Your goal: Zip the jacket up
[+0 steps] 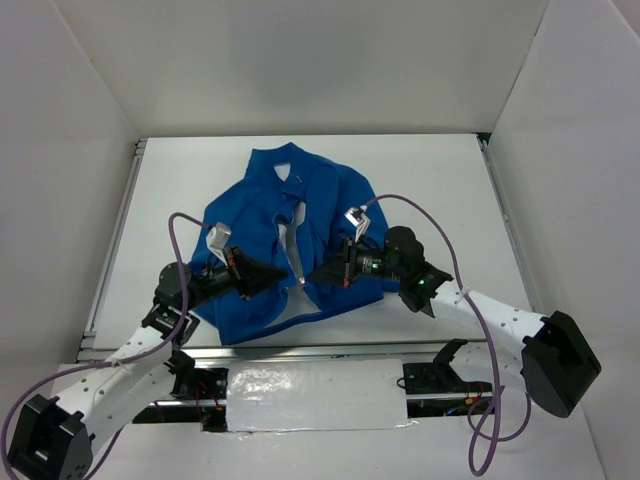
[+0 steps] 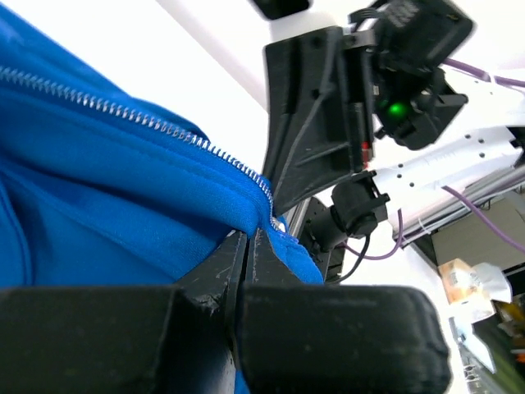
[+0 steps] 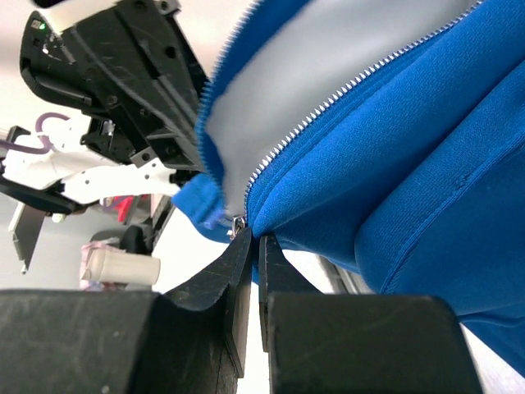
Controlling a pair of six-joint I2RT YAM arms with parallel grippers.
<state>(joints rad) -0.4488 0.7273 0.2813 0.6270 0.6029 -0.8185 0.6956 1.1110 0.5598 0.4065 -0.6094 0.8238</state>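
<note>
Jaws of our left gripper (image 1: 283,272) and right gripper (image 1: 312,277) clamp tight on the jacket (image 1: 325,195) well above the tabletop (image 1: 440,200).

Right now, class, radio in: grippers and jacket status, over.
Left gripper shut on jacket at zipper bottom. Right gripper shut on opposite edge. Front open. Nothing obstructing.

A white table (image 1: 440,200) has a tall white wall at the back (image 1: 300,60), the left (image 1: 50,200) and the right (image 1: 580,180). A gray rail (image 1: 115,240) runs along its left edge.
</note>
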